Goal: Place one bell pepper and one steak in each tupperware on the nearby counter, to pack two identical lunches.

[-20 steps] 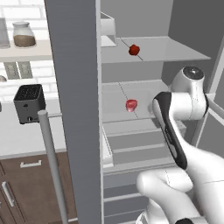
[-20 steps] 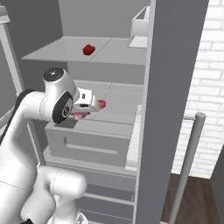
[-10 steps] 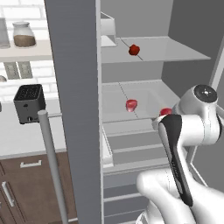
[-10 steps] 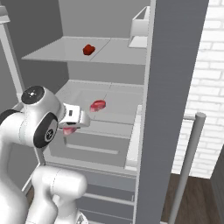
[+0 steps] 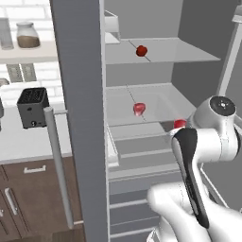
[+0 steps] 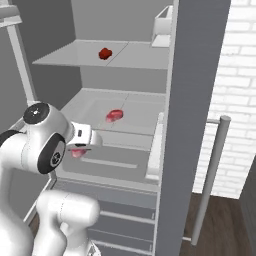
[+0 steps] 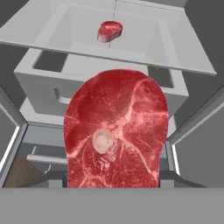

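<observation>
A flat pinkish-red steak [image 7: 116, 131] with pale marbling looms large in the hand view, and my gripper [image 7: 114, 183] is shut on its near end. In the base views it is a small red piece [image 5: 179, 124] [image 6: 77, 152] at the white hand [image 6: 82, 137], in front of the open fridge's middle shelf. A second steak [image 5: 139, 108] [image 6: 114, 115] [image 7: 110, 30] lies on that middle shelf [image 5: 156, 97]. A glossy red bell pepper [image 5: 141, 50] [image 6: 105, 53] rests on the upper shelf. The tupperware is out of view.
The fridge door's edge [image 5: 80, 118] and its bar handle [image 5: 56, 165] stand left of the opening. Grey drawers [image 5: 142, 146] jut out under the middle shelf. A black toaster [image 5: 32, 106] sits on the counter at the left. A white bin [image 6: 162, 27] is fixed to the inside of the door.
My arm has drawn back and down from the middle shelf, carrying the steak out of the fridge. The other steak and the pepper have stayed in place.
</observation>
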Controlling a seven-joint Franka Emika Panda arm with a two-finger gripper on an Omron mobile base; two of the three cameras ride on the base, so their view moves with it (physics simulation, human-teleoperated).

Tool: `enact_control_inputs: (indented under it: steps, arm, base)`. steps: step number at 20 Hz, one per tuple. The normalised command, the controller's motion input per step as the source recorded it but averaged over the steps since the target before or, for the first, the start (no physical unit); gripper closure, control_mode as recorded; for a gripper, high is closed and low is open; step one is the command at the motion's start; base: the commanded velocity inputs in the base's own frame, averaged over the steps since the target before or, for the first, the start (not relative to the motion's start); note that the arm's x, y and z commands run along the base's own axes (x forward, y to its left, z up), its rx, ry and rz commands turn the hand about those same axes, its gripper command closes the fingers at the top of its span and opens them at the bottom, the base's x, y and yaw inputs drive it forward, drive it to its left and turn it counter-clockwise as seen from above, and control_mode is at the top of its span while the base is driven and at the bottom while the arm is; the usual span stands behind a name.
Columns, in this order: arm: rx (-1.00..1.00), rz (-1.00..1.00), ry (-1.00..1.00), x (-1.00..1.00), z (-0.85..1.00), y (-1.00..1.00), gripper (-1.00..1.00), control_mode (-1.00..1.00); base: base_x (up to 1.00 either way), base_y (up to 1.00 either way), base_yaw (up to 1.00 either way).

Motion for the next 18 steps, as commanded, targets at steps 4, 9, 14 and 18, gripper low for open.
enact_control_inputs:
  steps: [4, 9, 14, 18]
  arm:
    - [0.00, 0.00, 0.00, 0.00, 0.00, 0.00, 1.00, 1.00]
    - [0.00, 0.00, 0.00, 0.00, 0.00, 0.00, 1.00, 1.00]
    - [0.00, 0.00, 0.00, 0.00, 0.00, 0.00, 1.00, 1.00]
    - [0.00, 0.00, 0.00, 0.00, 0.00, 0.00, 1.00, 1.00]
  base:
    - [-1.00, 0.00, 0.00]
    - [-1.00, 0.01, 0.01]
    - [-0.84, 0.43, 0.53]
    - [-0.11, 0.64, 0.93]
